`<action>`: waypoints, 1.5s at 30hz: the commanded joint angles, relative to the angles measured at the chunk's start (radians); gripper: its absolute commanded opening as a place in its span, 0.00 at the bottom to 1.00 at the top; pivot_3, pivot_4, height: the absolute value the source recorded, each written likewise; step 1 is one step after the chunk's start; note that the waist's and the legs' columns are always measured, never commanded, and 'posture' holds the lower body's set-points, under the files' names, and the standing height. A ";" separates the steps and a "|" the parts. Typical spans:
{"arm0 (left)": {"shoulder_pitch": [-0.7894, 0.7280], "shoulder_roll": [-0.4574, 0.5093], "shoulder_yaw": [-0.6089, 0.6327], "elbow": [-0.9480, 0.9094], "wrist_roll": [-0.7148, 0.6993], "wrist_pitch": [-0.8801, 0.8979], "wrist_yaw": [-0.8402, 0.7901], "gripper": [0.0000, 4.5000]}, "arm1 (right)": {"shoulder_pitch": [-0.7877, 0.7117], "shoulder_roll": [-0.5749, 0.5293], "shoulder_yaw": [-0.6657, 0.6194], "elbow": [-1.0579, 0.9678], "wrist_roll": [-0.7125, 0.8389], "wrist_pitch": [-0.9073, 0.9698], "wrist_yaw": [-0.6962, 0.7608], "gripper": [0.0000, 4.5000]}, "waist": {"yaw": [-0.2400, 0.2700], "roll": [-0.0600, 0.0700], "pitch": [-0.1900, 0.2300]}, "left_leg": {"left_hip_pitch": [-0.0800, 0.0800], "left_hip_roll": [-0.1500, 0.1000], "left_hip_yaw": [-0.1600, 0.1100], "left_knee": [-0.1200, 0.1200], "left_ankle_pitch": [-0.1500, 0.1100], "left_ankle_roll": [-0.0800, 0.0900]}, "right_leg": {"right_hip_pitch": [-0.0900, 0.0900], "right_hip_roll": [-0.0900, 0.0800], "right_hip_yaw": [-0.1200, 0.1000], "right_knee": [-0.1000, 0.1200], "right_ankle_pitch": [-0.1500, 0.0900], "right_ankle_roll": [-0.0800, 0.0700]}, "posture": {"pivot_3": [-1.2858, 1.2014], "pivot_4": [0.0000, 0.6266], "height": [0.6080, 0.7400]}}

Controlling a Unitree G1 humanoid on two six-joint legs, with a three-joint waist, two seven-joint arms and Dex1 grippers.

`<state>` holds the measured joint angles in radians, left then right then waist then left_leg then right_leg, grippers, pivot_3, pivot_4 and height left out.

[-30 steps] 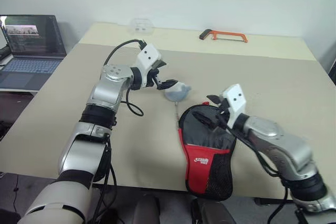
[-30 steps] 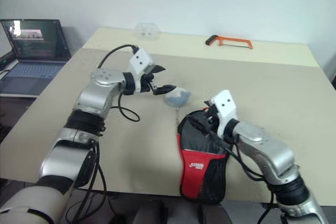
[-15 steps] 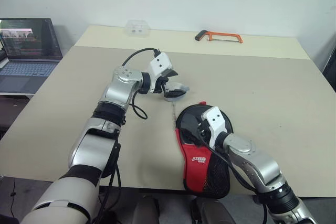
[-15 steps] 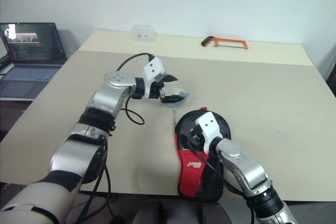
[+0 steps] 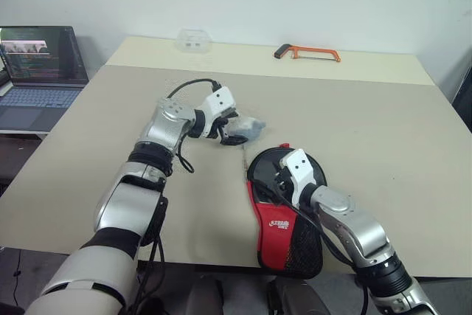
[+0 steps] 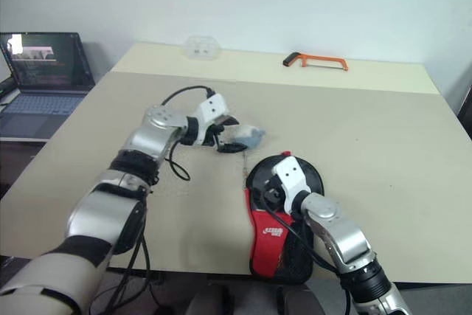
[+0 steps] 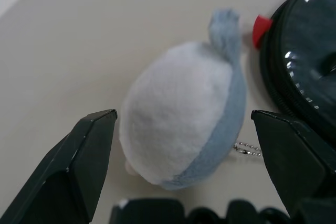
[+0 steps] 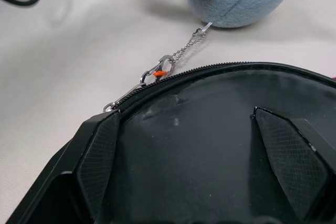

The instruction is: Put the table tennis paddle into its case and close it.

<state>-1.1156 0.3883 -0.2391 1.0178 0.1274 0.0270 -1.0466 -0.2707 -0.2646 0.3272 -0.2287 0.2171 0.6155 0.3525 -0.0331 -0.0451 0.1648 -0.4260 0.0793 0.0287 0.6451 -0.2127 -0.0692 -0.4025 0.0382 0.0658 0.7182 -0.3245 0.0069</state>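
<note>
The case (image 5: 284, 212) lies on the bench (image 5: 383, 130) near its front edge, its narrow end hanging over that edge. Just behind it and to the left sits the plush ball (image 5: 249, 127), joined to the case by a chain (image 8: 190, 40). The left gripper (image 5: 230, 132) straddles the ball, jaws wide; the right gripper (image 5: 280, 182) rests over the case's round end. A hacksaw (image 5: 307, 52) and a small box (image 5: 193, 38) lie along the far edge. A laptop (image 5: 37, 64) stands off to the left, beside the bench.

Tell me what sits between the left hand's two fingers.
The grey-blue plush ball lies on the table between the open left hand's fingers, untouched by either, as the left wrist view shows; its chain runs to the case.
</note>
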 commanded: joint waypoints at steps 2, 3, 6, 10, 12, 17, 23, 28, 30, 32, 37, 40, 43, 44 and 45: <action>-0.063 -0.038 -0.031 0.118 0.076 -0.034 0.132 1.00 | 0.026 0.007 0.012 0.051 -0.014 0.034 0.021 0.99 | 0.000 0.000 0.000 | 0.000 0.000 0.000 0.000 0.000 0.000 | 0.000 0.000 0.000 0.000 0.000 0.000 | 0.52 0.24 1.00; -0.071 -0.050 -0.036 0.145 0.093 -0.033 0.170 1.00 | 0.029 0.009 0.009 0.049 -0.015 0.036 0.022 0.99 | 0.000 -0.001 -0.001 | 0.000 0.000 0.000 0.000 0.000 0.000 | 0.000 0.000 0.000 0.000 0.000 0.000 | 0.52 0.24 1.00; -0.091 -0.078 -0.033 0.195 0.114 -0.034 0.243 1.00 | 0.035 0.013 0.003 0.046 -0.019 0.041 0.026 0.99 | 0.001 -0.001 -0.001 | 0.000 0.000 0.000 0.000 0.000 0.000 | 0.000 0.000 0.000 0.000 0.000 0.000 | 0.52 0.24 1.00; -0.127 -0.135 0.022 0.235 0.080 0.021 0.334 0.86 | 0.038 0.021 -0.005 0.048 -0.024 0.052 0.029 1.00 | 0.001 -0.002 -0.002 | 0.004 0.000 0.000 0.000 0.000 0.000 | 0.005 0.000 -0.001 -0.001 0.000 0.000 | 0.52 0.24 1.00; -0.135 -0.147 0.022 0.244 0.089 0.018 0.351 0.71 | 0.037 0.024 -0.007 0.050 -0.026 0.056 0.032 1.00 | 0.001 -0.002 -0.002 | 0.009 0.000 0.000 -0.001 0.000 0.000 | 0.010 0.000 -0.001 -0.001 -0.001 0.002 | 0.52 0.24 1.00; -0.154 -0.169 0.011 0.265 0.116 0.013 0.393 0.32 | 0.035 0.029 -0.009 0.051 -0.029 0.072 0.046 1.00 | 0.001 -0.002 -0.002 | 0.011 0.000 -0.001 -0.001 0.000 0.000 | 0.012 0.000 -0.001 -0.001 -0.002 0.004 | 0.52 0.24 1.00; -0.196 -0.196 -0.021 0.294 0.180 0.001 0.464 0.12 | 0.026 0.036 -0.009 0.056 -0.034 0.083 0.062 1.00 | 0.001 -0.002 -0.002 | 0.011 0.000 -0.001 -0.001 0.000 0.000 | 0.013 0.000 -0.001 -0.002 -0.002 0.004 | 0.52 0.24 1.00; -0.247 -0.245 -0.014 0.321 0.206 0.007 0.570 0.12 | 0.017 0.040 -0.005 0.057 -0.032 0.097 0.073 1.00 | -0.001 -0.002 -0.002 | 0.011 0.000 -0.001 -0.001 0.000 0.000 | 0.013 0.000 -0.001 -0.002 -0.003 0.004 | 0.52 0.24 1.00; -0.261 -0.267 -0.013 0.330 0.214 0.011 0.624 0.12 | 0.014 0.040 -0.001 0.052 -0.035 0.108 0.076 1.00 | -0.001 -0.002 -0.002 | 0.011 0.000 -0.001 -0.001 0.000 0.000 | 0.013 0.000 -0.001 -0.002 -0.003 0.004 | 0.52 0.24 1.00; -0.272 -0.290 -0.030 0.338 0.240 -0.004 0.680 0.12 | 0.015 0.035 0.002 0.039 -0.035 0.122 0.080 1.00 | -0.001 -0.002 -0.002 | 0.011 0.000 -0.001 -0.001 0.000 0.000 | 0.013 0.000 -0.001 -0.002 -0.003 0.005 | 0.52 0.24 1.00; -0.300 -0.346 -0.078 0.352 0.316 -0.042 0.779 0.12 | 0.021 0.026 0.002 0.014 -0.033 0.148 0.086 1.00 | 0.000 -0.002 -0.002 | 0.011 -0.001 -0.001 -0.002 0.000 0.000 | 0.013 0.000 -0.001 -0.003 -0.003 0.005 | 0.52 0.24 1.00; -0.317 -0.378 -0.130 0.359 0.383 -0.072 0.848 0.12 | 0.024 0.026 0.003 0.003 -0.034 0.161 0.085 1.00 | 0.002 -0.002 -0.002 | 0.011 -0.001 -0.001 -0.002 0.000 0.000 | 0.013 0.000 -0.001 -0.003 -0.003 0.005 | 0.52 0.24 1.00; -0.336 -0.421 -0.214 0.366 0.477 -0.109 0.936 0.12 | 0.029 0.030 0.002 -0.010 -0.033 0.174 0.084 1.00 | 0.002 -0.002 -0.002 | 0.011 -0.001 -0.001 -0.002 0.000 0.000 | 0.013 0.000 0.000 -0.004 -0.003 0.005 | 0.52 0.24 1.00; -0.340 -0.435 -0.230 0.368 0.496 -0.116 0.952 0.12 | 0.030 0.032 0.002 -0.013 -0.033 0.177 0.083 1.00 | 0.002 -0.002 -0.002 | 0.011 -0.001 -0.001 -0.002 0.000 0.000 | 0.013 0.000 0.000 -0.004 -0.003 0.005 | 0.52 0.24 1.00; -0.344 -0.445 -0.241 0.370 0.510 -0.122 0.968 0.12 | 0.031 0.035 0.004 -0.015 -0.034 0.179 0.081 1.00 | 0.002 -0.002 -0.002 | 0.011 -0.001 -0.001 -0.002 0.000 0.000 | 0.013 -0.001 0.000 -0.004 -0.003 0.005 | 0.52 0.24 1.00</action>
<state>-1.3901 -0.0471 -0.4587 1.4172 0.6014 -0.0598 -0.1427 -0.2724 -0.2286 0.3004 -0.2747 0.1783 0.7368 0.4286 -0.0315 -0.0471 0.1633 -0.4151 0.0781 0.0282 0.6431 -0.2130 -0.0696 -0.3899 0.0376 0.0656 0.7143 -0.3273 0.0118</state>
